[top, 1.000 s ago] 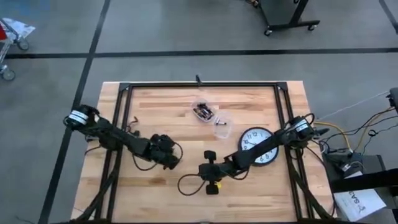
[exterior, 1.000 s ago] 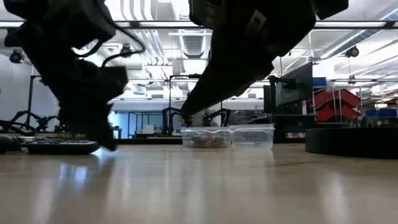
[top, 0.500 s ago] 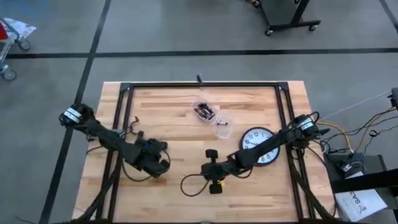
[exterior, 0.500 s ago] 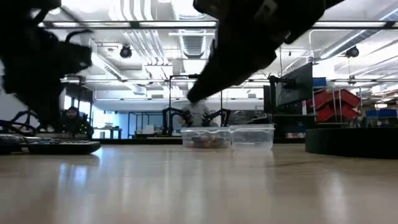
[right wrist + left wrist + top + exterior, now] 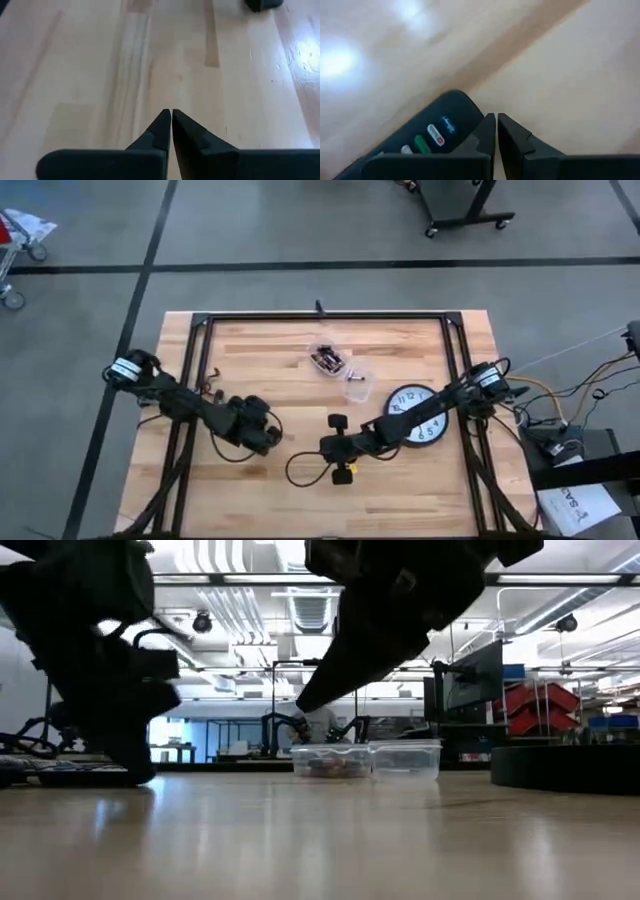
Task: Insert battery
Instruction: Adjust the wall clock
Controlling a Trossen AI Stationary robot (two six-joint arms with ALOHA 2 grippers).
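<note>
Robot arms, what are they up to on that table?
Not holding anything yet. The left gripper is shut and empty, right beside a black remote control on the wooden table. The right gripper is shut too, over bare wood near the middle. A clear box of batteries and a wall clock sit farther back, so no battery is picked up so far.

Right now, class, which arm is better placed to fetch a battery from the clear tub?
Probably the right gripper: it sits nearer the clear tub than the left gripper, beside the remote.
</note>
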